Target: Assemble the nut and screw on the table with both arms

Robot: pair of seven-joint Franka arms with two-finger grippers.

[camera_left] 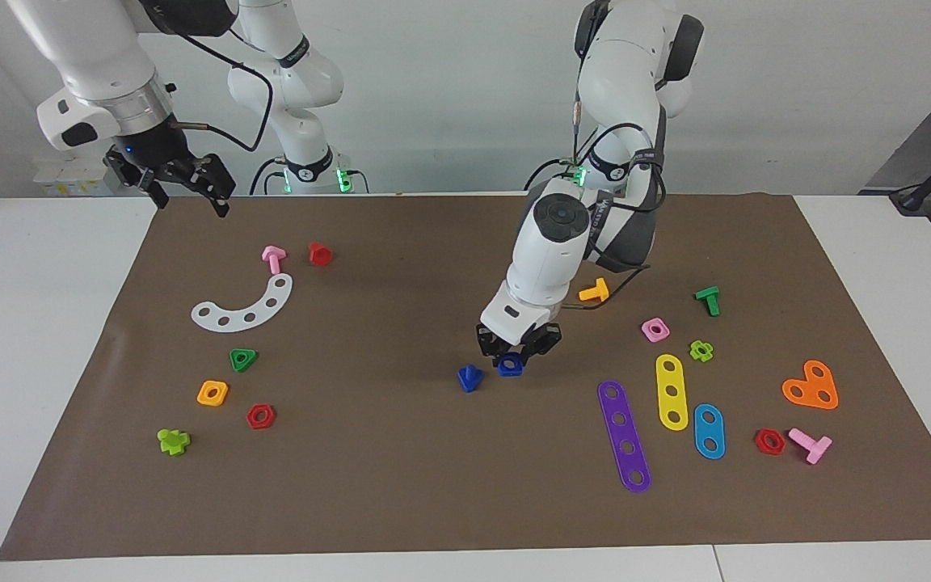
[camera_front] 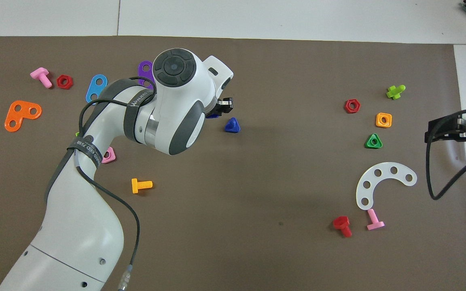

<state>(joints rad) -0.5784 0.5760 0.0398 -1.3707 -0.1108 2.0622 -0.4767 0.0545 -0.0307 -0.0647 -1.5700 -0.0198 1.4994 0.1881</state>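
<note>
Facing view shows the left gripper (camera_left: pixel 516 353) with fingers clamped on the nut (camera_left: pixel 511 365), low over mid-desk (camera_left: pixel 69 339), just beside the screw (camera_left: pixel 470 377). Overhead, the wrist hides most of the nut. Left arm reaches in bent, gripper downward. Right gripper (camera_left: pixel 183 187) waits spread open above the mat's side edge.

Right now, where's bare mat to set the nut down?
Free: the wide stretch nearer the robots between the red screw and orange screw; also the mat's edge farthest from the robots. Crowded: around the purple strip and the green triangular nut.
</note>
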